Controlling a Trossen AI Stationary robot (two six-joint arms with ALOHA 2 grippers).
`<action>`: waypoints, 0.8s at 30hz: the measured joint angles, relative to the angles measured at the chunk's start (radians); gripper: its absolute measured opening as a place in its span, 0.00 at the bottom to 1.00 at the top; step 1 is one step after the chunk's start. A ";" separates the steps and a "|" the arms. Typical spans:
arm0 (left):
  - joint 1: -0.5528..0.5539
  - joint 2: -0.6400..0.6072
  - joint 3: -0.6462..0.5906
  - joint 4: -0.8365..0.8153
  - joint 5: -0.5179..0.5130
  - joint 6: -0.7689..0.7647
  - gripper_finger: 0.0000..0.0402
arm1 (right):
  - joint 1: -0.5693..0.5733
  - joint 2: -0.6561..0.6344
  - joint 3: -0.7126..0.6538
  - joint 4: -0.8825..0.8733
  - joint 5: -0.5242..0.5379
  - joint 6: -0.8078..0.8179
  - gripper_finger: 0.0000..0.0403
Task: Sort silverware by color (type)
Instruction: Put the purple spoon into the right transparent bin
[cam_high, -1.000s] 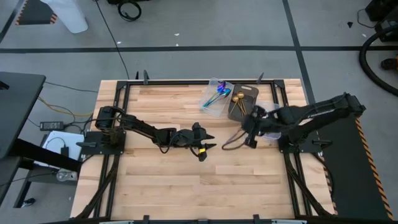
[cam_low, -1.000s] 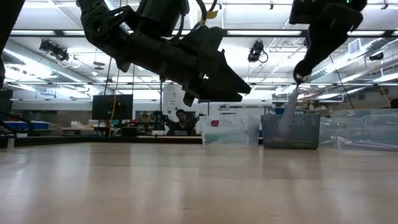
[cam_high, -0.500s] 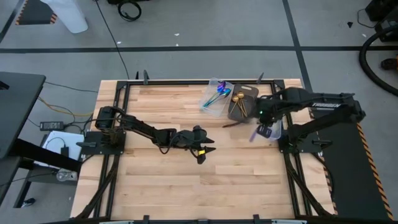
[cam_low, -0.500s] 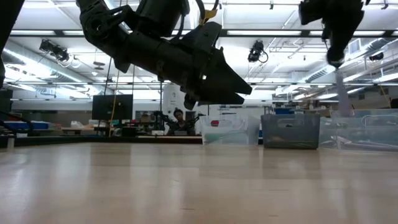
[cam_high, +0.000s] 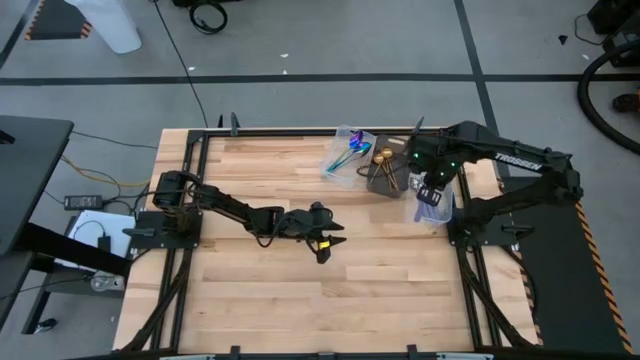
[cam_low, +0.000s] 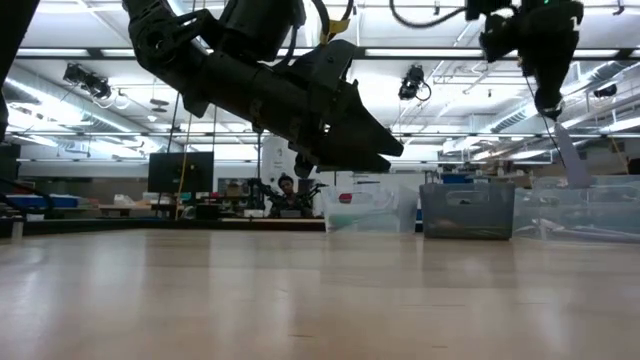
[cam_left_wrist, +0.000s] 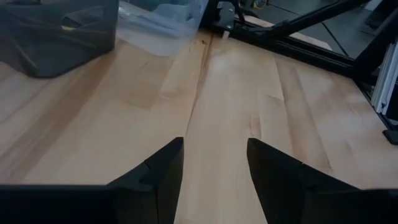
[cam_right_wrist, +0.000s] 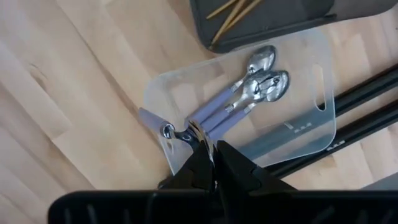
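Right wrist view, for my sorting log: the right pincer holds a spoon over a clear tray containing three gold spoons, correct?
No. Right wrist view: the three spoons in the clear tray are silver; the right pincer does hold a spoon over it.

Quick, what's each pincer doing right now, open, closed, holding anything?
Left pincer: open, empty, above the bare wooden table.
Right pincer: shut on a slim silver spoon, over the clear plastic tray.

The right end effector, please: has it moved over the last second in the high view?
Yes. The right end effector has travelled away from the table's middle, past the dark bin, to above the clear tray, carrying a silver spoon.
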 joint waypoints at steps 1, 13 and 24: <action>0.000 0.000 0.000 -0.005 0.000 0.000 0.46 | -0.020 0.005 0.000 0.000 -0.003 -0.024 0.05; 0.000 0.000 0.000 -0.029 0.000 0.001 0.46 | -0.257 0.021 0.000 0.001 -0.211 -0.313 0.05; 0.000 0.000 0.000 -0.041 0.000 0.002 0.46 | -0.444 0.016 -0.001 0.001 -0.247 -0.468 0.05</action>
